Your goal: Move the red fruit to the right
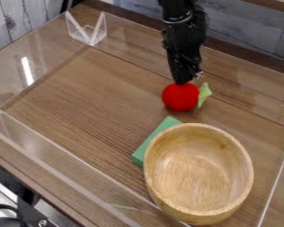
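Note:
The red fruit (179,96) is a small round bright-red toy with a green leafy bit on its right side. It sits on the wooden tabletop just behind the wooden bowl. My gripper (185,79) points straight down from the black arm. Its narrow fingers are shut and press down on the top of the fruit. The fingertips are partly sunk into the red surface, so the contact itself is hidden.
A large wooden bowl (233,200) stands at the front right. A flat green sponge-like piece (153,142) lies half under its left rim. Clear acrylic walls (17,140) ring the table. A small clear stand (85,29) sits at the back left.

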